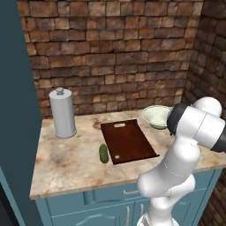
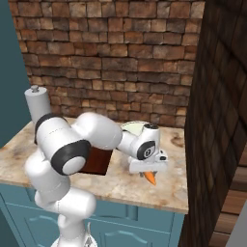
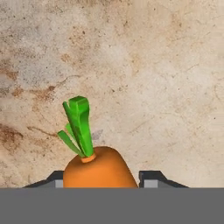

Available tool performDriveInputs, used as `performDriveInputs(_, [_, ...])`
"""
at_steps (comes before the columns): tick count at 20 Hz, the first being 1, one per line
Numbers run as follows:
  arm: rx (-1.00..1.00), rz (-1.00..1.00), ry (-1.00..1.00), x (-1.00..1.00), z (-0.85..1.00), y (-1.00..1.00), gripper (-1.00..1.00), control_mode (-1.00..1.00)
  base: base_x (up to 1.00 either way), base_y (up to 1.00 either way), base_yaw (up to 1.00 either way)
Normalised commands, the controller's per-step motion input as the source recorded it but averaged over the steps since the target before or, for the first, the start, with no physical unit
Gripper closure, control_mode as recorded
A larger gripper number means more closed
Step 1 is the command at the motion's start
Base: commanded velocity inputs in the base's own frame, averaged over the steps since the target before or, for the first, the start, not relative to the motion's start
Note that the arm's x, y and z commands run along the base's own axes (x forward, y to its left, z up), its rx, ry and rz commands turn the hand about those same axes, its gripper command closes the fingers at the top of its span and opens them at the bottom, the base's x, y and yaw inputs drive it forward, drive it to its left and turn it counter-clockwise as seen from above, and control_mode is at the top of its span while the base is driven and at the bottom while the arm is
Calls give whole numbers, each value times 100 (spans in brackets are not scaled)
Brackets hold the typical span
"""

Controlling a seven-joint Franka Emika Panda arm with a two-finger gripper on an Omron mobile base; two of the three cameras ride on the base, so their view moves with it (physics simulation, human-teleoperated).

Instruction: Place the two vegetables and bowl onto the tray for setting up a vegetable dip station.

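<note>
The orange carrot (image 3: 98,168) with its green top lies on the marble counter, between my gripper's (image 3: 101,181) two fingertips, which press against its sides. In the right base view the gripper (image 2: 147,171) points down at the counter's right part, the carrot's tip (image 2: 151,178) poking out beneath it. The pale bowl (image 1: 156,116) stands at the back, right of the dark reddish-brown tray (image 1: 128,141). The dark green cucumber (image 1: 103,153) lies just left of the tray's near corner. My arm hides part of the bowl (image 2: 131,127) and tray (image 2: 97,161).
A tall grey canister (image 1: 62,113) with a knob lid stands at the back left of the counter (image 1: 66,167). A brick wall runs behind and along the right side. A teal cabinet side rises on the left.
</note>
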Motion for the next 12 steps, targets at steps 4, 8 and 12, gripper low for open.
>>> performDriveInputs(4, [0, 11, -10, -17, 43, 26, 100, -100, 0, 0, 0])
performDriveInputs(8, [0, 13, -10, -35, 49, 33, 100, -100, 0, 0, 0])
performDriveInputs(12, [0, 9, -8, -44, 58, 63, 100, -100, 0, 0, 0])
